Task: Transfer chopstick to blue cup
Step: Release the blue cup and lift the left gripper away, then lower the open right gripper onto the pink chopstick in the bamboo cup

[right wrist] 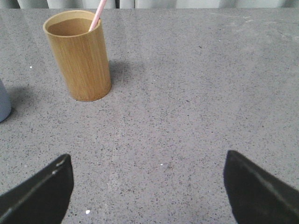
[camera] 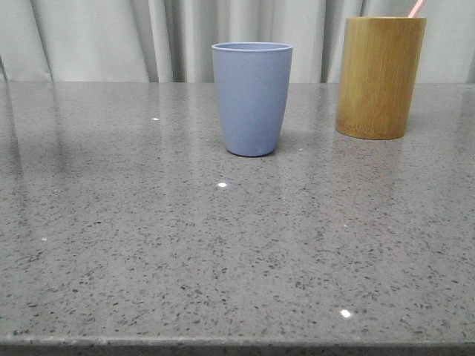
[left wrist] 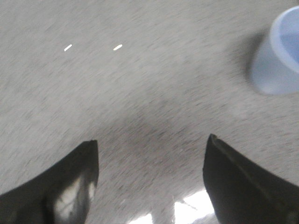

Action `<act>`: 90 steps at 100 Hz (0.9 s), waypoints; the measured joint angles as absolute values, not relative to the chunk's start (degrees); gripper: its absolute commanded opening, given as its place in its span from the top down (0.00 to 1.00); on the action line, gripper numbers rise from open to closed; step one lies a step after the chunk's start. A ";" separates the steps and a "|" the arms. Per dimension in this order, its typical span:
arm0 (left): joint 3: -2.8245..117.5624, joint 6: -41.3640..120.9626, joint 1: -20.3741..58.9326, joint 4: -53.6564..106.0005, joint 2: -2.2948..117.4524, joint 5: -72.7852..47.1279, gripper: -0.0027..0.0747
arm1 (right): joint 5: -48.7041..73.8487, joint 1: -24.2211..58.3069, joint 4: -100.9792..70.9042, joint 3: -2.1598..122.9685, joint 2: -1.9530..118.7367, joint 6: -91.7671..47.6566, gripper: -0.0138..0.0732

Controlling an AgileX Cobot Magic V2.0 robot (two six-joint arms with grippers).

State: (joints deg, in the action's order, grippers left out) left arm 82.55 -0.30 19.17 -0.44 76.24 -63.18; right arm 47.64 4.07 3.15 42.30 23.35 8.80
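Note:
The blue cup (camera: 251,99) stands upright at mid-table; it also shows blurred in the left wrist view (left wrist: 277,58) and as a sliver in the right wrist view (right wrist: 3,101). A pale pink chopstick (camera: 416,8) pokes out of the bamboo cup (camera: 379,77); both also show in the right wrist view, the chopstick (right wrist: 97,14) leaning on the rim of the bamboo cup (right wrist: 80,55). My left gripper (left wrist: 152,142) is open over bare table, the blue cup off to one side. My right gripper (right wrist: 147,158) is open and empty, short of the bamboo cup. Neither gripper shows in the front view.
A grey speckled stone tabletop (camera: 185,245) spreads around the cups, with its front edge (camera: 223,343) near the camera. Pale curtains (camera: 111,37) hang behind the table.

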 measured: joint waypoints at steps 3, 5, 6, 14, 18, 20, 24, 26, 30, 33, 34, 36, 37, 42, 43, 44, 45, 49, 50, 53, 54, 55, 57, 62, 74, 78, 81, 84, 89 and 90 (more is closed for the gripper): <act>80.12 -0.30 17.77 -0.54 73.89 -62.51 0.37 | 47.64 4.07 3.15 42.30 23.35 8.80 0.10; 78.34 -0.30 16.71 -0.51 72.94 -62.05 0.37 | 47.64 4.07 3.15 42.30 23.35 8.80 0.10; 77.19 -0.30 16.35 -0.51 71.98 -61.74 0.37 | 47.64 4.07 3.15 42.30 23.35 8.80 0.10; 71.17 -0.53 12.55 -0.51 66.79 -60.00 0.37 | 47.64 4.07 3.15 42.30 23.35 8.80 0.10; 68.24 -0.53 11.28 0.00 63.95 -58.88 0.37 | 47.64 4.07 3.15 42.30 23.35 8.80 0.10; 66.92 -0.53 10.63 0.00 62.52 -58.44 0.37 | 47.64 4.07 3.15 42.30 23.35 8.80 0.10; 64.95 -0.53 9.54 0.76 59.74 -57.96 0.37 | 47.64 4.07 3.15 42.30 23.35 8.80 0.10; 63.87 -0.53 9.12 1.00 58.85 -57.69 0.37 | 47.64 4.07 3.15 42.30 23.35 8.80 0.10; 61.94 -0.53 8.46 1.24 56.30 -57.55 0.37 | 47.64 4.07 3.15 42.30 23.35 8.80 0.10; 60.77 -0.53 8.21 1.48 54.72 -57.55 0.37 | 47.68 4.07 3.15 42.30 23.35 8.80 0.10; 60.20 -0.53 8.05 1.48 54.00 -57.55 0.37 | 47.68 4.07 3.15 42.30 23.35 8.80 0.10; 59.66 -0.53 7.90 1.48 52.97 -57.55 0.37 | 47.78 4.07 3.15 42.30 23.35 8.80 0.10; 59.12 -0.53 7.90 1.48 52.65 -57.55 0.37 | 47.78 4.07 3.15 42.30 23.35 8.80 0.10; 57.39 -0.53 7.61 1.48 50.66 -57.55 0.37 | 47.78 4.07 3.15 42.30 23.35 8.80 0.10; 57.15 -0.53 7.63 1.48 50.15 -57.55 0.37 | 47.80 4.07 3.01 42.30 23.35 8.80 0.10; 56.69 -0.53 7.63 1.48 49.90 -57.55 0.37 | 47.80 4.07 3.01 42.30 23.35 8.80 0.10; 56.47 -0.63 7.63 1.48 49.42 -57.55 0.37 | 47.90 4.07 2.86 42.30 23.35 8.80 0.10; 55.25 -0.63 7.63 1.48 48.40 -57.55 0.37 | 47.90 4.07 2.55 42.30 23.35 8.80 0.10; 55.07 -0.63 7.63 1.48 48.05 -57.55 0.37 | 47.90 4.07 2.41 42.30 23.35 8.80 0.10; 54.26 -0.63 7.63 1.48 47.48 -57.55 0.37 | 47.77 4.07 2.11 42.30 23.35 8.80 0.10; 54.11 -0.63 7.63 1.48 47.27 -57.55 0.37 | 47.64 4.07 1.98 42.30 23.35 8.80 0.10; 53.97 -0.63 7.63 1.48 47.16 -57.55 0.37 | 47.47 4.07 1.86 42.30 23.35 8.80 0.10; 53.62 -0.63 7.63 1.48 46.97 -57.55 0.37 | 47.08 4.07 1.70 42.30 23.35 8.80 0.10; 53.00 -0.63 7.63 1.48 46.56 -57.55 0.37 | 45.60 4.07 1.59 42.30 23.43 8.80 0.10; 52.74 -0.63 7.63 1.48 46.47 -57.55 0.37 | 38.32 4.07 0.61 42.30 25.61 8.80 0.10; 52.74 -0.63 7.53 1.60 46.47 -57.55 0.37 | 35.00 4.07 0.00 42.30 27.10 8.80 0.10; 52.74 -0.63 7.53 1.70 46.47 -57.55 0.37 | 32.71 4.07 -0.37 42.30 28.31 8.80 0.10; 52.65 -0.63 7.53 1.71 46.47 -57.55 0.37 | 30.42 4.07 -0.79 42.30 30.05 8.80 0.10; 52.65 -0.63 7.53 1.93 46.47 -57.55 0.37 | 26.46 4.07 -1.74 42.30 32.75 8.80 0.10; 52.65 -0.63 7.53 1.93 46.47 -57.55 0.37 | 25.32 4.07 -1.87 42.30 33.15 8.80 0.10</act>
